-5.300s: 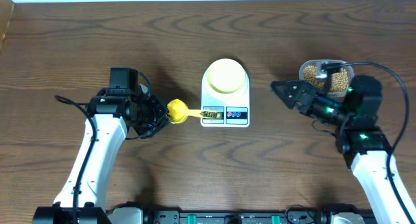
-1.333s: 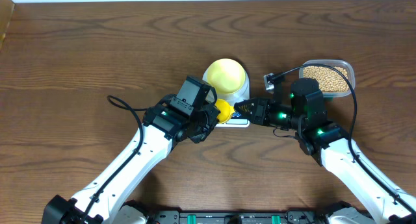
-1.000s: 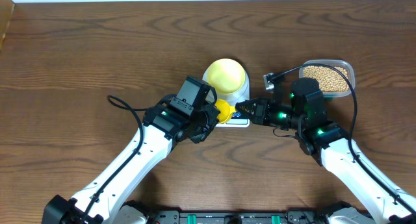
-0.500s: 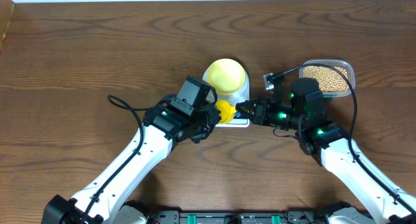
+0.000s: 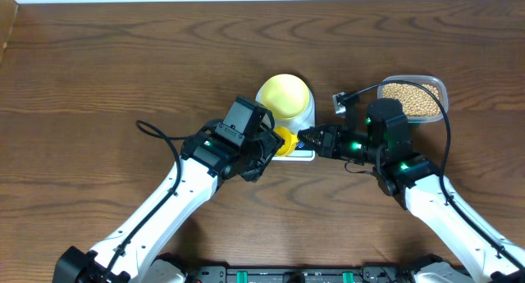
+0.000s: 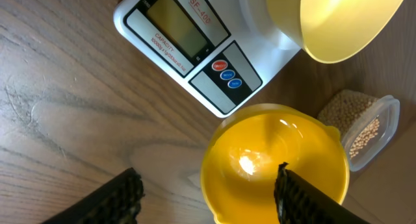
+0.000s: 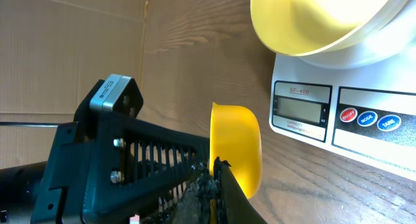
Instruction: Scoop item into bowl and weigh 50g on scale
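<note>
Because the beans (image 5: 412, 100) are small, hard and likely to roll, carry them only in the scoop (image 6: 273, 162), gripped clear of its cup and kept level. They lie in the tub (image 5: 443, 86) behind the right gripper (image 5: 303, 137), which is shut on the scoop's handle. The left gripper (image 6: 211, 193) is spread wide at the scoop. The bowl (image 5: 285, 96) and scale (image 6: 195, 49), just ahead, would obstruct a low swing.

**You're at a robot lab bench**

Look down and you've got a dark wood-grain surface (image 5: 98, 61) with two white robot arms on it, the left arm (image 5: 156, 209) and the right arm (image 5: 451, 213). Black cables (image 5: 156, 131) loop off them, and green status lights (image 5: 401, 166) glow on the housings. A black mounting rail (image 5: 287, 275) runs along the near edge. The household pieces are a white kitchen scale (image 6: 195, 55), a yellow bowl, a yellow scoop and a clear tub of beans.
</note>
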